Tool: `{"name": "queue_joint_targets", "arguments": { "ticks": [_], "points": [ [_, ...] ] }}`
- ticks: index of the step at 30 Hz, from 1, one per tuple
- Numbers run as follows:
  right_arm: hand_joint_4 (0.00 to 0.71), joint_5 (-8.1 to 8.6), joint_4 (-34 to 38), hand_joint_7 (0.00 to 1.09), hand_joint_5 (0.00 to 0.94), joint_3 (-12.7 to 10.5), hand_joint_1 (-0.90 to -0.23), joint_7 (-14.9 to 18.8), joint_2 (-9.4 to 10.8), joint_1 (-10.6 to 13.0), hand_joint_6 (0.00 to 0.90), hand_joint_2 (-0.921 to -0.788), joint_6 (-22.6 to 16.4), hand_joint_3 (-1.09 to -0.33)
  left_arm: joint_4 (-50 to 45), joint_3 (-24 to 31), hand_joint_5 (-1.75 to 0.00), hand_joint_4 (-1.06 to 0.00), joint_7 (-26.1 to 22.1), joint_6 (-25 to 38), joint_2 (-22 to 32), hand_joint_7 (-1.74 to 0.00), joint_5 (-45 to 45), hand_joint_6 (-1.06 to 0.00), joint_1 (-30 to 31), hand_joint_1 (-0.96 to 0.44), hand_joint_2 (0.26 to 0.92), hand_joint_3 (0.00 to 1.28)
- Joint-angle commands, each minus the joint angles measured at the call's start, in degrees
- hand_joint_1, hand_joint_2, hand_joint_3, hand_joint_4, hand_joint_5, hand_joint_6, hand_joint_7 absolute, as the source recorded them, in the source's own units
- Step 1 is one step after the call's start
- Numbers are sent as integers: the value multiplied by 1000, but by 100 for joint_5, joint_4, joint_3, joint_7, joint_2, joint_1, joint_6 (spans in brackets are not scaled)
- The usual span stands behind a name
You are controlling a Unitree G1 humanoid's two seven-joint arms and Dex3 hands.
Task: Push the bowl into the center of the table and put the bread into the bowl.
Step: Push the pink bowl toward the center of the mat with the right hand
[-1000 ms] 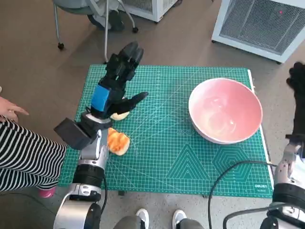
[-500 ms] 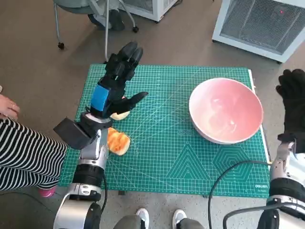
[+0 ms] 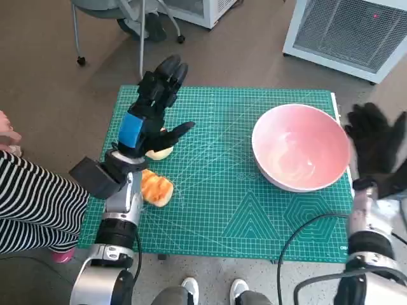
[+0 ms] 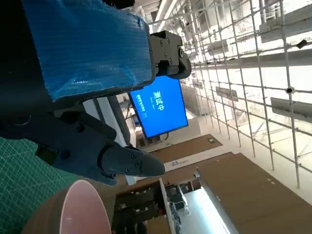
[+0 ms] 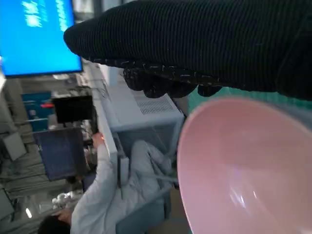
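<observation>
The pink bowl (image 3: 301, 147) sits empty on the right part of the green cutting mat (image 3: 229, 210); its rim also shows in the right wrist view (image 5: 234, 165) and the left wrist view (image 4: 80, 209). My right hand (image 3: 375, 147), gloved and with fingers spread, stands just beside the bowl's right rim, holding nothing. One bread roll (image 3: 156, 189) lies near the mat's left edge, partly under my left forearm. A paler piece of bread (image 3: 159, 152) peeks out below my left hand (image 3: 152, 105), which hovers over it with fingers extended and apart.
A person in a striped top (image 3: 32, 203) sits at the left, one hand (image 3: 7, 130) near the table. A white grilled unit (image 3: 346, 32) stands beyond the table at the right, chair legs (image 3: 127, 25) at the back left. A black cable (image 3: 305, 235) loops over the mat's front right.
My right hand has moved in from the right edge of the picture to just beside the bowl's right rim. The left hand and bread have hardly moved. The person's hand has drawn back left.
</observation>
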Motion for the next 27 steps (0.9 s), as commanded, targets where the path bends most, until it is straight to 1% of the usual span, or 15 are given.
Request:
{"name": "queue_joint_targets", "arguments": {
  "ticks": [1, 3, 8, 11, 16, 27],
  "points": [
    [112, 67, 207, 280, 1, -59, -636, 56, 224, -10, 58, -921, 271, -817, -68, 71, 0, -171, -83, -16, 91, -460, -141, -5, 74, -471, 921, 193],
    [119, 67, 230, 269, 3, -73, -650, 60, 289, -42, 68, -921, 332, -794, -79, 95, 0, -170, -119, 0, 104, -456, -181, -6, 86, -478, 921, 191],
    [126, 37, 254, 260, 6, -68, -672, 79, 413, -123, 84, -921, 442, -776, -63, 133, 0, -168, -169, 3, 129, -442, -252, -13, 113, -490, 921, 188],
    [128, 5, 264, 258, 6, -42, -671, 117, 479, -173, 92, -921, 489, -775, -84, 152, -2, -166, -172, 7, 140, -408, -272, -32, 139, -494, 921, 186],
    [124, -30, 257, 241, 3, 6, -663, 202, 587, -248, 78, -921, 519, -783, -163, 166, -3, -165, -130, 12, 153, -384, -265, -45, 194, -490, 921, 185],
    [122, -24, 241, 224, 1, 21, -662, 295, 850, -437, 71, -921, 529, -794, -249, 170, -2, -164, 11, -26, 203, -365, -194, -61, 269, -501, 921, 184]
  ]
}}
